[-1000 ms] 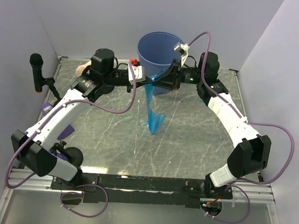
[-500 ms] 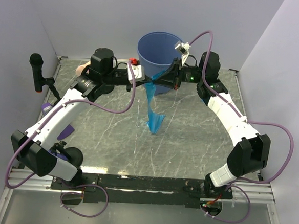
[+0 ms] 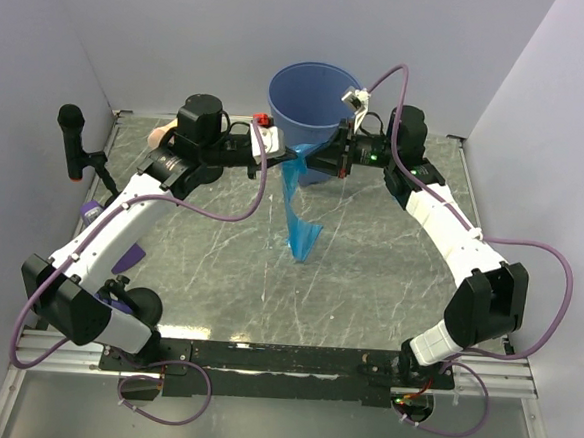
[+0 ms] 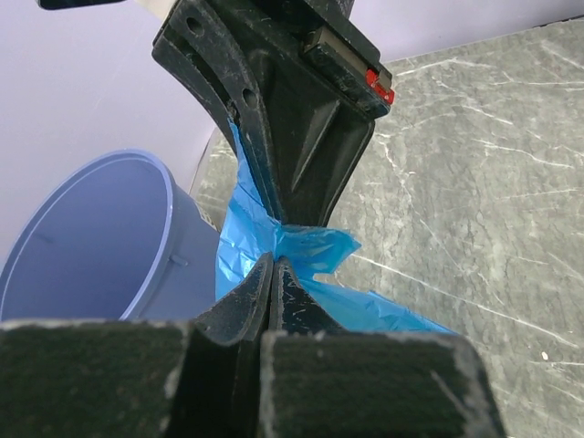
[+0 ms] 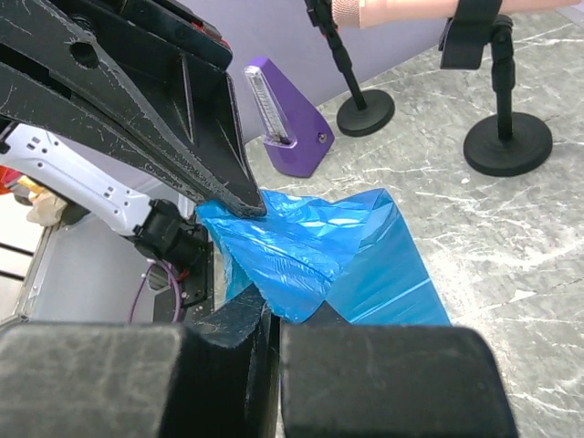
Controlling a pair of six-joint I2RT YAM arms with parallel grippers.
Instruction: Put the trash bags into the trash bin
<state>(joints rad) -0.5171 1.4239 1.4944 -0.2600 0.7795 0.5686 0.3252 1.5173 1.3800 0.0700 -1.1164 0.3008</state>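
**Item 1: trash bag** [image 3: 300, 215]. 1 sheet of thin, translucent bright-blue film, bunched at its top and hanging in a long creased tail. The top is held just in front of the near wall of the bin. The tail reaches down toward the tabletop [image 3: 388, 276]; whether its tip touches cannot be told.

**Item 2: trash bin** [image 3: 310, 100]. Round, rigid blue bucket, upright at the far middle of the tabletop, mouth unobstructed. No film is visible inside from above.

**Item 3: left claw** [image 3: 288, 156]. Clamped on the bunched top of the bag, coming in from the left.

**Item 4: right claw** [image 3: 307, 160]. Pinching the same bunch from the right, tip to tip with the left claw.

**Item 5: surroundings.** Microphone [image 3: 71, 123] at far left; purple wedge-shaped object [image 5: 285, 119] on the tabletop.

**Step in hand:** 2-claw re-grip of the bag, not yet over the bin.

**Next move, as judged:** keep both claws in place, open the right one, then the left, to re-grip the bag. The loose tail may drape outside.
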